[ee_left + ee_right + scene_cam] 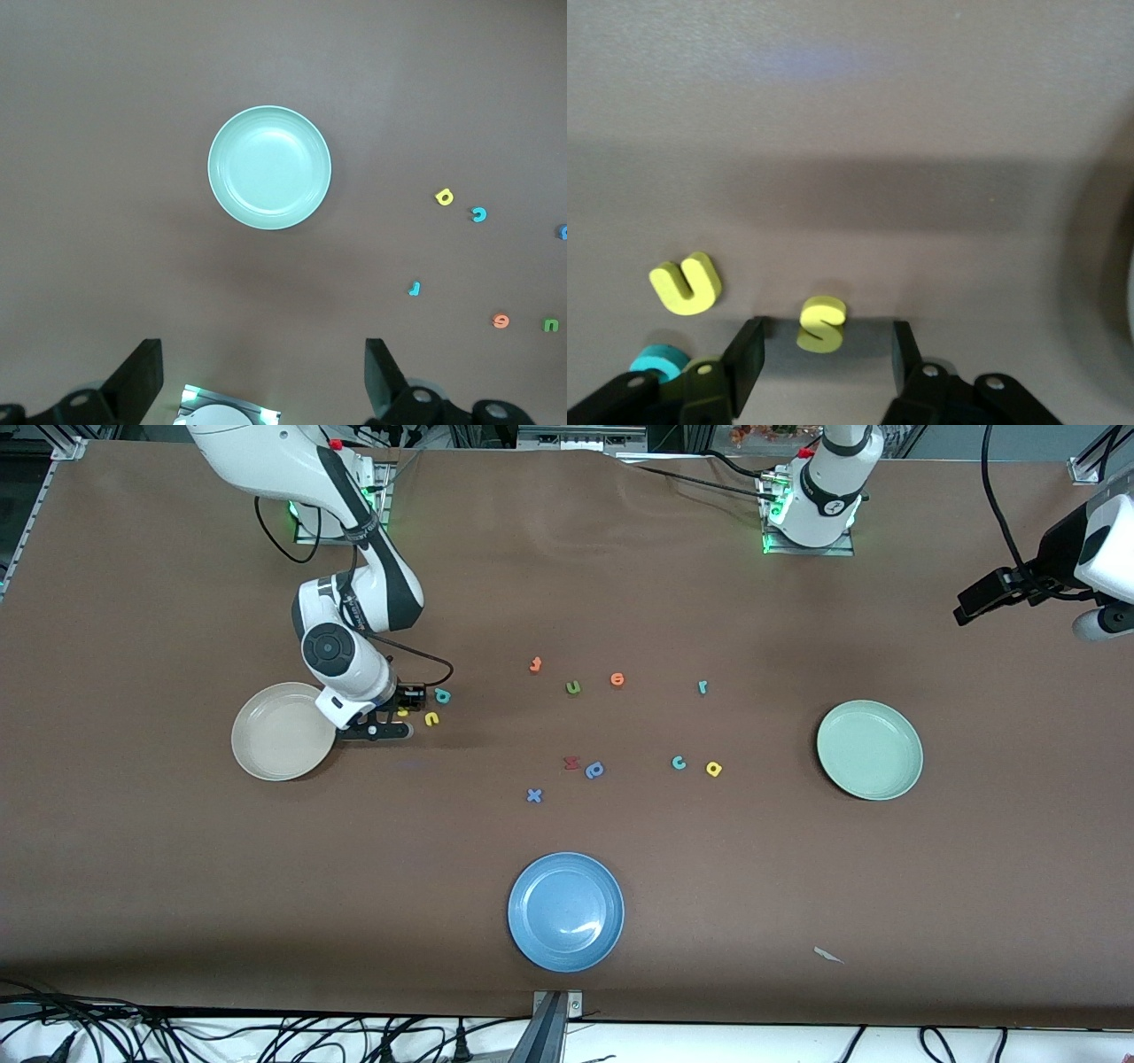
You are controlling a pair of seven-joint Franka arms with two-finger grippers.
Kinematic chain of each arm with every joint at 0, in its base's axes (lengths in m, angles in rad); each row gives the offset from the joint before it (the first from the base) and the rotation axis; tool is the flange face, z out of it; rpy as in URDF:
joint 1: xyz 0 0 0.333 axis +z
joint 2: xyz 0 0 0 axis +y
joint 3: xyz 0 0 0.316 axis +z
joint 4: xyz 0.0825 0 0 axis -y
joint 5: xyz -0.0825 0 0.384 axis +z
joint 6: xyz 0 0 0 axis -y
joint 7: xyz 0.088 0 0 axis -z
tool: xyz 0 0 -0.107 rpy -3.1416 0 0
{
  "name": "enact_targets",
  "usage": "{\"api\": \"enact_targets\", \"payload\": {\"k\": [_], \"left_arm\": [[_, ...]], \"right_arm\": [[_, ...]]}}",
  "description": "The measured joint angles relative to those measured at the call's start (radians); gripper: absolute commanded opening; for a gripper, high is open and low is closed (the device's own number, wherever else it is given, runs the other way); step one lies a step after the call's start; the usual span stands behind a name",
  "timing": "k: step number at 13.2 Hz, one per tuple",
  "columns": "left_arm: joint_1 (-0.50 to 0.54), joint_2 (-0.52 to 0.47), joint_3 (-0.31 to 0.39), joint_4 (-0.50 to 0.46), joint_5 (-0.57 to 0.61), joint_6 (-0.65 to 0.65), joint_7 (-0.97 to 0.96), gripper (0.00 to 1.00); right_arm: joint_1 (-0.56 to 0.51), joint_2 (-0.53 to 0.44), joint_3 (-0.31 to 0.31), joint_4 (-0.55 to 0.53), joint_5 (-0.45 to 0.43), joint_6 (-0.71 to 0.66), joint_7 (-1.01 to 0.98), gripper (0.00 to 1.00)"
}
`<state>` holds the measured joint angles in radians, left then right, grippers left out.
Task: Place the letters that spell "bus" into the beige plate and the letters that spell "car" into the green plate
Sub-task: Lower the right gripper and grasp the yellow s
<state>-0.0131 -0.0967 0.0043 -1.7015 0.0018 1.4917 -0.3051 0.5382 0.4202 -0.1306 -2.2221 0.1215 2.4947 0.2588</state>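
A brown table seen from above, described across the front view from the right arm's end to the left arm's end, with the beige plate [282, 732] as landmark.

The beige plate lies empty at the right arm's end. Just beside its rim, toward the table's middle, the right gripper [383, 722] is down at the table surface. Its jaws stand apart on either side of the yellow s [821, 323], not yet touching it. The yellow u [686, 284] lies just past the gripper from the plate, and the teal b [442, 696] a little farther from the front camera than the u.

Well apart from the beige plate, near the table's middle, lie spare letters (orange, green, red and blue ones, not wanted). Then come the teal c [679, 763], the yellow a [714, 769] and the teal r [702, 686], and last the empty green plate [869, 749].

The left gripper [264, 376] hangs high over the table near the green plate, jaws wide apart, waiting.

The foam letters are likely very light and soft, so they may squash or skid. Pinching the s across its flat edges, low against the table, seems safest.
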Motion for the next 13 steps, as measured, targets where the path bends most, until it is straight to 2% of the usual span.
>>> {"api": "enact_targets", "payload": {"k": [2,4,7,9,12,13], "left_arm": [[0.0,0.0,0.0,0.0,0.0,0.0,0.0,1.0],[0.0,0.0,0.0,0.0,0.0,0.0,0.0,1.0],[0.0,0.0,0.0,0.0,0.0,0.0,0.0,1.0],[0.0,0.0,0.0,0.0,0.0,0.0,0.0,1.0],[0.0,0.0,0.0,0.0,0.0,0.0,0.0,1.0],[0.0,0.0,0.001,0.0,0.0,0.0,0.0,1.0]], "right_arm": [[0.0,0.006,0.005,0.0,0.0,0.014,0.0,0.65],[0.0,0.006,0.005,0.0,0.0,0.016,-0.001,0.47],[0.0,0.0,0.008,0.0,0.0,0.019,-0.002,0.28],[0.0,-0.001,0.01,0.001,0.0,0.019,-0.002,0.26],[0.0,-0.001,0.012,0.001,0.0,0.02,-0.002,0.15],[0.0,-0.001,0.012,0.001,0.0,0.02,-0.002,0.16]]}}
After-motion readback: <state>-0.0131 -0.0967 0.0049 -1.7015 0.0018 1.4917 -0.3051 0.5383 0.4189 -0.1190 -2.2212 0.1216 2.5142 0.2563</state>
